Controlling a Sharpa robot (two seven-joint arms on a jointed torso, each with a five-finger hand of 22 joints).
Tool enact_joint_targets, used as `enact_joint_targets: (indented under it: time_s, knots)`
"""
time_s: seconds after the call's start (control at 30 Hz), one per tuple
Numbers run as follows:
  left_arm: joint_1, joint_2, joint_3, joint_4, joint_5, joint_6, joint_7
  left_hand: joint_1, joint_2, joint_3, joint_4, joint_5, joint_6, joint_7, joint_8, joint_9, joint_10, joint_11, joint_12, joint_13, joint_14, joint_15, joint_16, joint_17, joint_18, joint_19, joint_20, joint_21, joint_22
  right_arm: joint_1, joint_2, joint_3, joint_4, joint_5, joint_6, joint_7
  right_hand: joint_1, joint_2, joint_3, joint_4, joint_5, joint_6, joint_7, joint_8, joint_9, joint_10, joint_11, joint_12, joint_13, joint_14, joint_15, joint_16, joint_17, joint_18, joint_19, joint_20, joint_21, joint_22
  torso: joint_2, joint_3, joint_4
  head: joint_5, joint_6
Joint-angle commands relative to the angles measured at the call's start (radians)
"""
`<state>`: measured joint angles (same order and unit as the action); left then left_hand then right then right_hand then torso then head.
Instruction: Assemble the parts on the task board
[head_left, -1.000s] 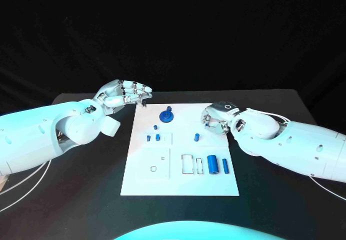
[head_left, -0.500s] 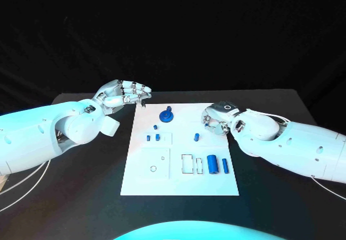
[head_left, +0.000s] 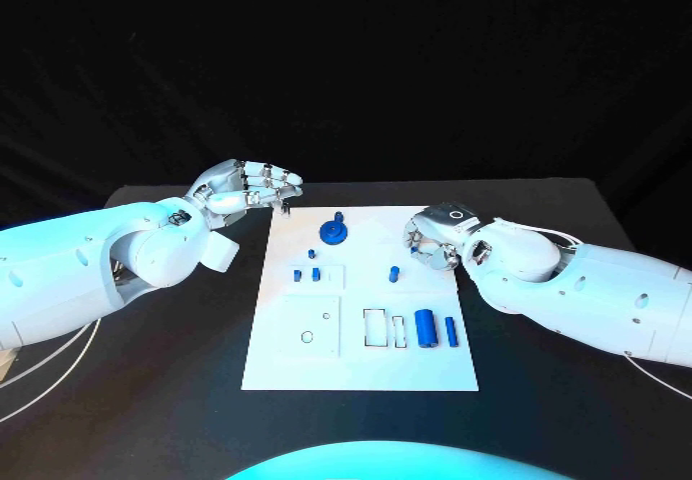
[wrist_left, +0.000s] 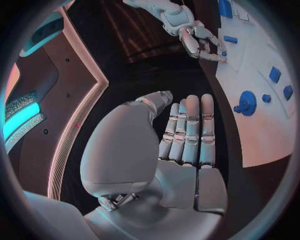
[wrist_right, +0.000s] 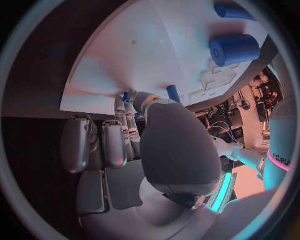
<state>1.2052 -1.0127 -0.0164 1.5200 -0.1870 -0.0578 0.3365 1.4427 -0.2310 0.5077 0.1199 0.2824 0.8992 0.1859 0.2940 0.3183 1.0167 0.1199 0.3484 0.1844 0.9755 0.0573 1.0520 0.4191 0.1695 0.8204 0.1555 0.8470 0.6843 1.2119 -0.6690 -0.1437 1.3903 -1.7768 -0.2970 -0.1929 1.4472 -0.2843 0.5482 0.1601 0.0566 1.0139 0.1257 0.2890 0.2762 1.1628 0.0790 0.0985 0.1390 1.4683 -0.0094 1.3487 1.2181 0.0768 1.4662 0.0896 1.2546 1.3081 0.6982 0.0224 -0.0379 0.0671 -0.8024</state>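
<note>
Early in assembly, by the look of it. Right hand (head_left: 433, 240) curled in around small blue peg (head_left: 391, 272); left hand (head_left: 248, 186) straight-fingered, empty, off task board (head_left: 361, 360). Next: carry the peg to its place.

Right robot hand (head_left: 437, 238) fingertips partly hidden behind its own palm; small blue piece held

Your left hand (head_left: 248, 187) hangs raised at the end of its bent arm, fingers straight and held side by side, thumb folded across the palm, gripping nothing. Your right hand (head_left: 434, 240) has its fingers curled in, a small blue piece held between the fingertips.
</note>
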Motion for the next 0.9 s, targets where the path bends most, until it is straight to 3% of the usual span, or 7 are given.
enact_joint_targets:
  time_s: [0.03, 0.53, 0.67, 0.77, 0.9]
  knots:
    - [0.0, 0.001, 0.001, 0.0, -0.004, 0.002, -0.002, 0.002, 0.009, 0.001, -0.008, 0.004, -0.001, 0.006, -0.002, -0.001, -0.001, 0.007, -0.005, -0.001, 0.004, 0.0, -0.006, -0.001, 0.013, 0.006, 0.002, -0.003, -0.001, -0.011, -0.006, -0.008, -0.005, -0.011, 0.075, -0.016, 0.003, -0.003, -0.001, -0.011, 0.003, 0.004, 0.003, -0.006, 0.002, -0.007, -0.001, -0.007, 0.001, 0.037, 0.005, 0.004, -0.001, -0.012, 0.019, 0.002, -0.004, 0.078, 0.0, 0.0007, -0.0007, 0.001, 0.0]
    - [0.0, 0.002, 0.0, -0.002, -0.006, 0.003, -0.009, 0.004, 0.01, 0.001, -0.009, 0.004, -0.001, 0.007, -0.002, -0.001, -0.001, 0.007, -0.006, -0.001, 0.004, 0.0, -0.007, -0.001, 0.013, 0.007, 0.002, -0.003, -0.001, -0.012, -0.008, -0.008, -0.002, -0.01, 0.077, -0.013, -0.017, -0.005, -0.015, -0.034, 0.003, 0.001, 0.001, -0.016, 0.004, -0.023, 0.002, -0.021, -0.006, 0.032, 0.007, -0.003, -0.014, -0.009, 0.015, 0.004, -0.017, 0.072, 0.0, 0.0005, -0.0004, -0.001, -0.001]
    - [0.0, 0.002, 0.0, -0.002, -0.007, 0.003, -0.01, 0.005, 0.012, 0.002, -0.009, 0.004, -0.001, 0.007, -0.002, -0.001, -0.001, 0.007, -0.006, -0.001, 0.004, 0.001, -0.007, -0.001, 0.013, 0.007, 0.001, -0.002, -0.001, -0.013, -0.007, -0.008, -0.002, -0.008, 0.064, -0.011, -0.01, 0.015, 0.02, -0.049, 0.003, 0.015, -0.002, -0.016, 0.01, 0.02, -0.008, -0.008, -0.001, 0.032, -0.002, -0.001, -0.013, -0.011, 0.019, 0.0, -0.009, 0.078, 0.0, 0.0004, -0.0004, -0.001, -0.001]
    - [0.0, 0.002, 0.0, -0.003, -0.007, 0.002, -0.01, 0.005, 0.012, 0.002, -0.009, 0.004, -0.001, 0.007, -0.002, -0.001, -0.001, 0.007, -0.006, -0.001, 0.004, 0.001, -0.007, -0.001, 0.013, 0.007, 0.001, -0.002, -0.001, -0.014, -0.007, -0.009, -0.001, -0.007, 0.049, -0.012, 0.018, 0.057, 0.073, -0.083, 0.003, 0.045, -0.007, -0.005, 0.022, 0.083, -0.024, 0.008, 0.009, 0.033, -0.016, 0.003, -0.011, -0.013, 0.024, -0.012, 0.007, 0.088, 0.0, 0.0005, 0.0001, -0.002, -0.001]
    - [0.0, 0.002, 0.0, -0.003, -0.007, 0.001, -0.011, 0.005, 0.012, 0.002, -0.009, 0.004, -0.001, 0.007, -0.002, -0.001, -0.001, 0.007, -0.006, -0.001, 0.004, 0.001, -0.007, -0.001, 0.013, 0.007, 0.001, -0.002, -0.001, -0.015, -0.006, -0.009, 0.001, -0.009, 0.023, -0.016, 0.023, 0.078, 0.094, -0.112, 0.003, 0.065, -0.011, 0.002, 0.032, 0.119, -0.033, 0.016, 0.018, 0.033, -0.023, 0.004, -0.01, -0.015, 0.027, -0.021, 0.016, 0.095, 0.0, 0.0001, 0.0003, -0.002, -0.001]
